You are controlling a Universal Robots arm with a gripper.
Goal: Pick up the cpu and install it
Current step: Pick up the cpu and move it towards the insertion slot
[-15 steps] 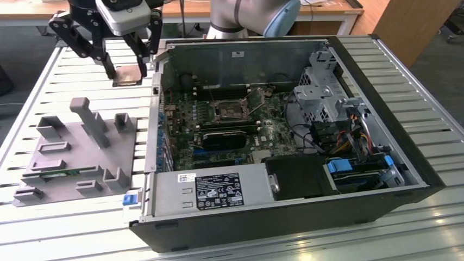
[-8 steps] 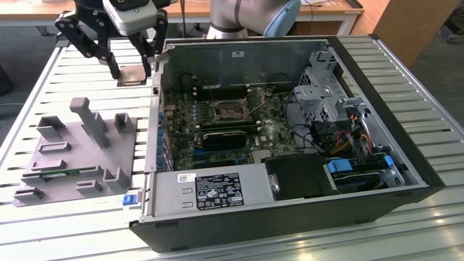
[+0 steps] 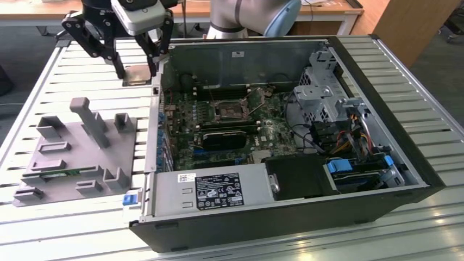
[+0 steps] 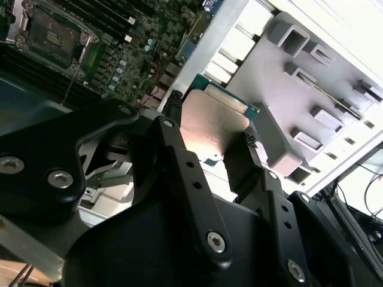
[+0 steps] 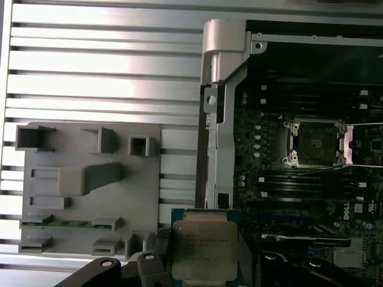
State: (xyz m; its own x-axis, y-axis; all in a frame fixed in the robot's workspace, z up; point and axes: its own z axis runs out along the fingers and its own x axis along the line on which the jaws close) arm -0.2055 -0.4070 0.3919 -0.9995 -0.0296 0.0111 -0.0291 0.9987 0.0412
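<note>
My gripper [image 3: 136,73] is shut on the cpu [image 3: 138,77], a flat square chip with a silver-grey top, gripped by two opposite edges. It hangs above the slatted table just outside the open computer case's far corner on the exterior view's left. In both wrist views the cpu [image 4: 210,122] [image 5: 203,251] sits between black fingers [image 4: 172,140] and shows a green rim. Inside the case, the motherboard's cpu socket [image 3: 232,110] [image 5: 314,143] [image 4: 51,33] lies bare with its metal frame lifted.
The open computer case [image 3: 392,109] lies on its side on the slatted metal table [image 3: 58,70]. A grey fixture block [image 3: 80,147] [image 5: 90,185] with upright posts holds a green memory stick [image 5: 72,224]. Drive cages and cables [image 3: 340,125] crowd the case's side on the exterior view's right.
</note>
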